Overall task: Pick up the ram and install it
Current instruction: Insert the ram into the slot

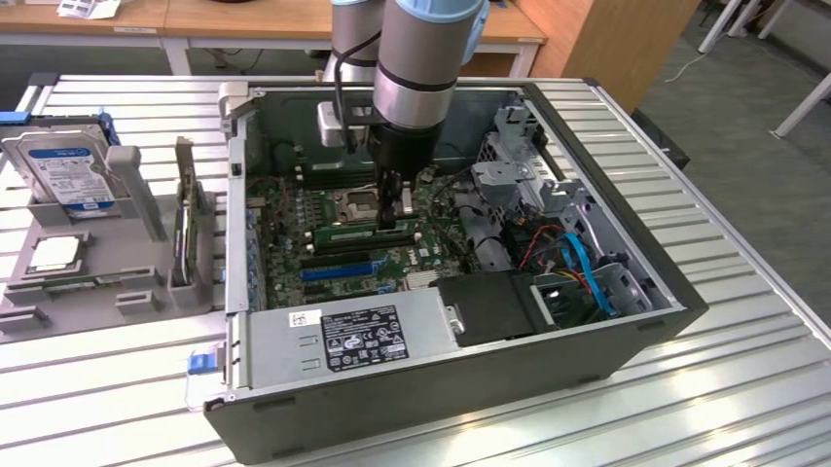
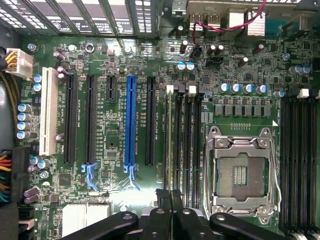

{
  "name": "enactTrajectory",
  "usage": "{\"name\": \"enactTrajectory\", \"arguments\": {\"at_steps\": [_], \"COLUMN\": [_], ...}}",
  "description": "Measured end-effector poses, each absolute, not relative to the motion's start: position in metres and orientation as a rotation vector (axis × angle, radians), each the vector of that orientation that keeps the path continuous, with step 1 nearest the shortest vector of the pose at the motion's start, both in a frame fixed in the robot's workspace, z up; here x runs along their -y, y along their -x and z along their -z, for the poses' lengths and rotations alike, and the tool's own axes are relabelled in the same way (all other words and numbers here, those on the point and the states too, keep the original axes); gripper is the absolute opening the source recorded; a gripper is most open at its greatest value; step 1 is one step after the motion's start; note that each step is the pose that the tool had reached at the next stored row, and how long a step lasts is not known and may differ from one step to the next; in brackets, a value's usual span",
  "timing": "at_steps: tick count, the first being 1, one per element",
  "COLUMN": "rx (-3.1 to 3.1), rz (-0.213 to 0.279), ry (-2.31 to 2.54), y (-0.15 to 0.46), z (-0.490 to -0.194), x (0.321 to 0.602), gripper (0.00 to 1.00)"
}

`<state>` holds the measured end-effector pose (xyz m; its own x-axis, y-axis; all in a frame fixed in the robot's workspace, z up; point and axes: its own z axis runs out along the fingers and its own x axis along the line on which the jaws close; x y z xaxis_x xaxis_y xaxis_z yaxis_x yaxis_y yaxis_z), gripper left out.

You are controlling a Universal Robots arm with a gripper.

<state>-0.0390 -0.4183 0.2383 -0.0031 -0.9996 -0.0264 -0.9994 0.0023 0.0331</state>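
Here, a Universal Robots arm reaches down into an open black steel tower case [image 1: 454, 389] lying on a ribbed aluminium table [image 1: 104, 389]. Its gripper [image 1: 388, 216] [image 2: 169, 196] is lowered onto the green motherboard [image 1: 292, 209] [image 2: 80, 65]. The two slim black fingers [image 2: 161, 197] are drawn almost together, pinching one end of the ram [image 1: 364, 234] [image 2: 170, 140].

The ram, a long, thin green stick, stands on edge in a black memory slot. That slot is the one in its bank farthest from the square, silver-framed CPU socket [image 1: 360, 204] [image 2: 240, 172]. Whether the ram is fully seated cannot be told.

On the ram's other side run long black expansion slots, a glossy blue slot [image 1: 341, 269] [image 2: 131, 120] and a white one [image 2: 48, 112]. A grey, box-shaped power supply [image 1: 350, 336] with a black label sits at the case's near edge. Well apart, on the exterior view's left, a silver, blue-labelled hard drive [image 1: 62, 170] stands upright in a grey holder [image 1: 130, 195].
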Motion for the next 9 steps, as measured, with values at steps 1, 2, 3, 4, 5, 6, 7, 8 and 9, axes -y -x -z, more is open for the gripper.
{"name": "enactTrajectory", "arguments": {"at_steps": [1, 2, 3, 4, 5, 6, 7, 8, 9], "rx": [2.223, 2.224, 2.224, 2.224, 2.224, 2.225, 2.225, 2.225, 2.225], "rz": [0.066, 0.066, 0.066, 0.066, 0.066, 0.066, 0.066, 0.066, 0.066], "ry": [-2.213, -2.211, -2.211, -2.211, -2.211, -2.211, -2.211, -2.211, -2.210], "y": [0.0390, 0.0390, 0.0390, 0.0390, 0.0391, 0.0391, 0.0391, 0.0391, 0.0391], "z": [-0.2382, -0.2381, -0.2381, -0.2381, -0.2381, -0.2381, -0.2381, -0.2381, -0.2381], "x": [0.4180, 0.4178, 0.4178, 0.4178, 0.4178, 0.4178, 0.4178, 0.4178, 0.4178], "gripper": [0.12, 0.12, 0.12, 0.12, 0.12, 0.12, 0.12, 0.12, 0.12]}}
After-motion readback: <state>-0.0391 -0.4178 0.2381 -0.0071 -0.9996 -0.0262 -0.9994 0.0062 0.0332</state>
